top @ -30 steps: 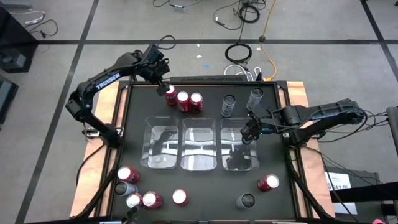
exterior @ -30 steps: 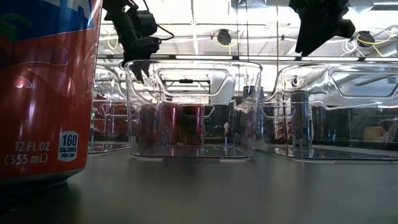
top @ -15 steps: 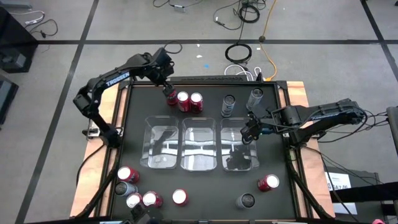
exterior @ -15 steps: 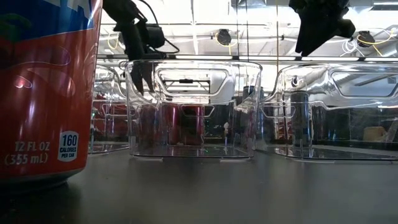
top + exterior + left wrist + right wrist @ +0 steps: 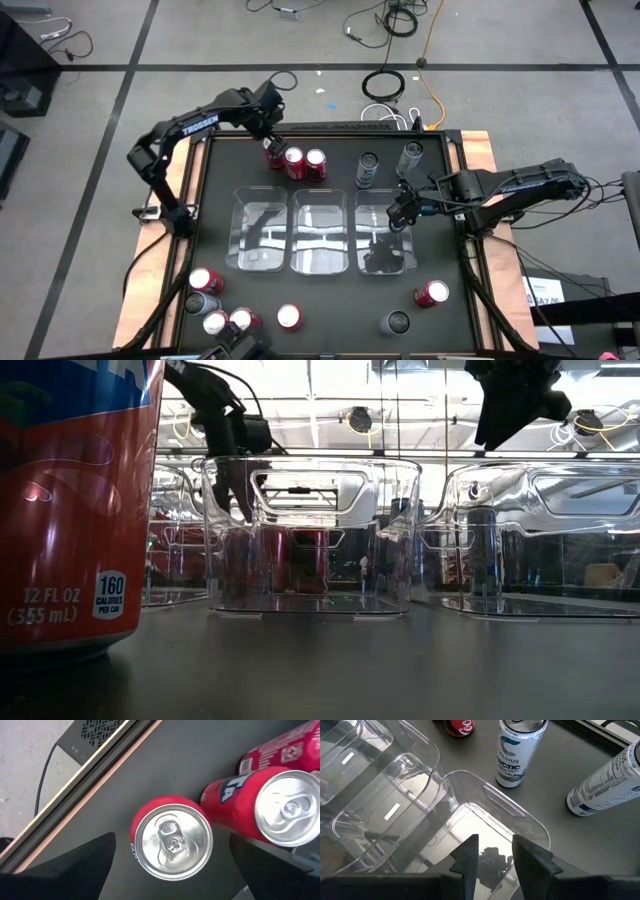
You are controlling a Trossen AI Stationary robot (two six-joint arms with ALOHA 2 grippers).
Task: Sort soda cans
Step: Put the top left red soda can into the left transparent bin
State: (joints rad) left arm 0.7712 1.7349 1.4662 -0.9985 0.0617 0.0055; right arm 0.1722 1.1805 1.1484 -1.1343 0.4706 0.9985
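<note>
Left claw wide over red can near table far edge, three red cans there, two silver cans beside, right claw narrow, empty, above right bin, three bins mid-table, open room around.

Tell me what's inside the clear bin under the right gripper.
The right-hand clear bin looks empty: only its bare floor shows, in the high view and the right wrist view, with reflections. The right gripper hangs over its far edge with nothing between its fingers, hiding a small patch of the rim.
</note>
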